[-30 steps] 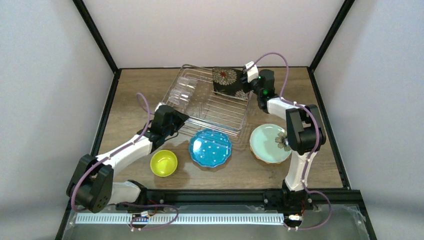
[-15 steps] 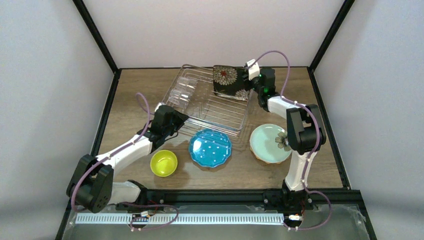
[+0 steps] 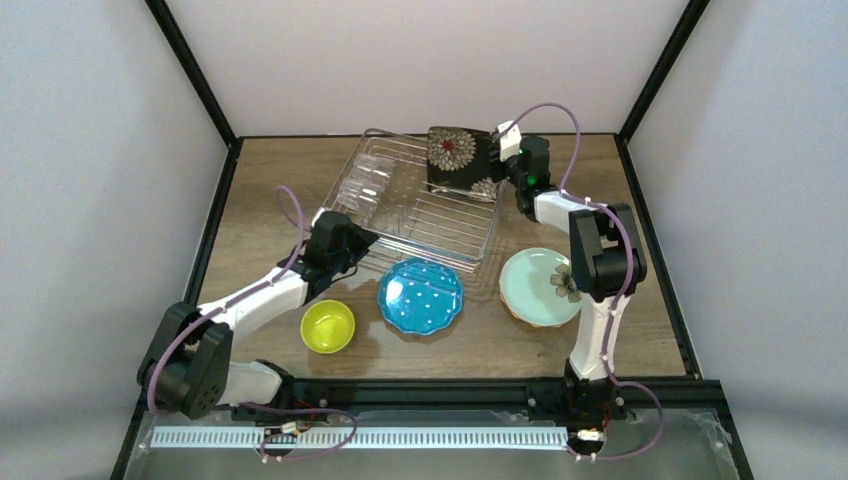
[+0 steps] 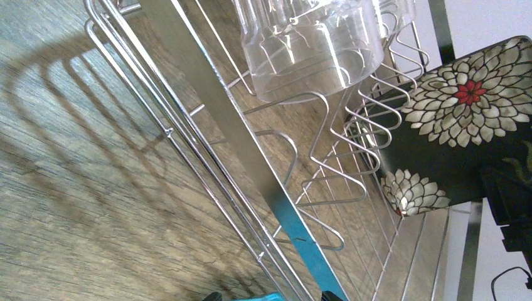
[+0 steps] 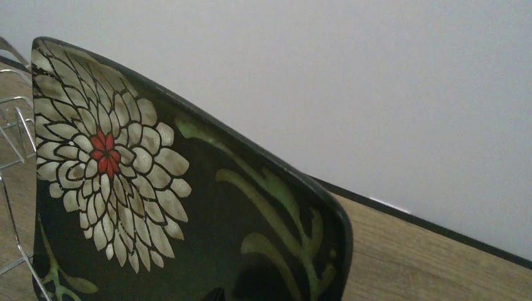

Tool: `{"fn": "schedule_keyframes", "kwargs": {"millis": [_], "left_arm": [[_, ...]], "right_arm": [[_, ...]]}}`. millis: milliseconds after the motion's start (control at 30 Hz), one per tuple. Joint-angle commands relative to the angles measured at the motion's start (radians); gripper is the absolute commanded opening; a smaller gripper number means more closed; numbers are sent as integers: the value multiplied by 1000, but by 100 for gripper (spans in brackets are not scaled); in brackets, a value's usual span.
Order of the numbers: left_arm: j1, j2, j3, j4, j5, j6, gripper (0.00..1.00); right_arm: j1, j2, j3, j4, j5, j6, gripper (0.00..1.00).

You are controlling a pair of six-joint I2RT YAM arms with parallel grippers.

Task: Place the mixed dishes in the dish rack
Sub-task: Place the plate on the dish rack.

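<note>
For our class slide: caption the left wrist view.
Clear glass and upright black floral plate, seen inside the wire rack.

You have a black square plate [image 3: 462,160] painted with cream chrysanthemum blooms, red at their centres, and pale green stems, beside a silvery wire rack [image 3: 420,225] and a clear glass [image 4: 307,50]. On the brown wood-grain tabletop [image 3: 260,200] your colours are a teal round plate [image 3: 420,296] sprinkled with white dots, a mint round plate [image 3: 535,285] with a dark flower at its edge, and a small yellow-green bowl [image 3: 328,326]. Your white-and-black arms [image 3: 265,295] carry purple cables [image 3: 560,115].
</note>
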Motion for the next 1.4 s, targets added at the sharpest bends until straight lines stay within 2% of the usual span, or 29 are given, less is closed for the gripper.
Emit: {"fn": "schedule_keyframes", "kwargs": {"millis": [0,133,267,467,867,1100,1367], "left_arm": [[-4,25,11,-7,2,-1,91],[-3,29,22,-7,12,4,92],[-3,27,42,-52,15,10,92],[-1,14,51,-77,27,-3,92],[0,-30,91,-169,15,-22,92],[-1,-82,124,-237,-6,-18,92],[-2,-116,147,-299,29,6,93]], "right_arm": [[6,1,-32,-3,-21,28,73],[5,-9,-30,-41,-11,45,73],[5,-33,-42,-42,18,71,83],[7,-75,-23,-64,28,108,91],[7,-152,42,-162,8,166,92],[7,-255,28,-208,59,243,92],[12,-421,4,-403,167,330,92]]}}
